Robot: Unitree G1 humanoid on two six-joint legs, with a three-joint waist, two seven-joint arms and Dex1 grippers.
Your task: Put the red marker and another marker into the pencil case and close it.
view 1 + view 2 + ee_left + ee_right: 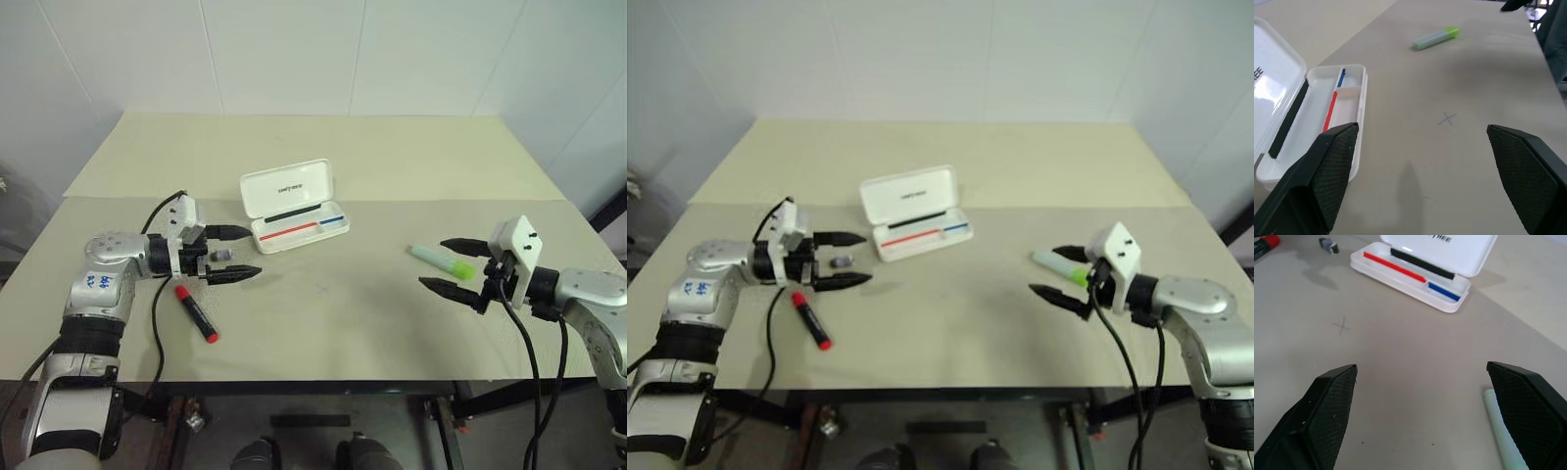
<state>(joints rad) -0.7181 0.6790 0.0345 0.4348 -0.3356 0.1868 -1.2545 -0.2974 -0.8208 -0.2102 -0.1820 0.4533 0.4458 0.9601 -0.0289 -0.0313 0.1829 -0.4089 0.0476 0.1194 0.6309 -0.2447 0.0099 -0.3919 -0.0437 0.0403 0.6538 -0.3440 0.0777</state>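
While both pincers are spread wide and empty, the red marker (196, 313) is found just nearside of the left pincer (233, 253), long axis slanting near-right, on the bench (343, 313).

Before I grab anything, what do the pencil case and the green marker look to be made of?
Pencil case: probably hard glossy white plastic; its open lid holds shape and shows a glare patch. Green marker: seemingly smooth matte plastic, pale mint barrel, lime cap.
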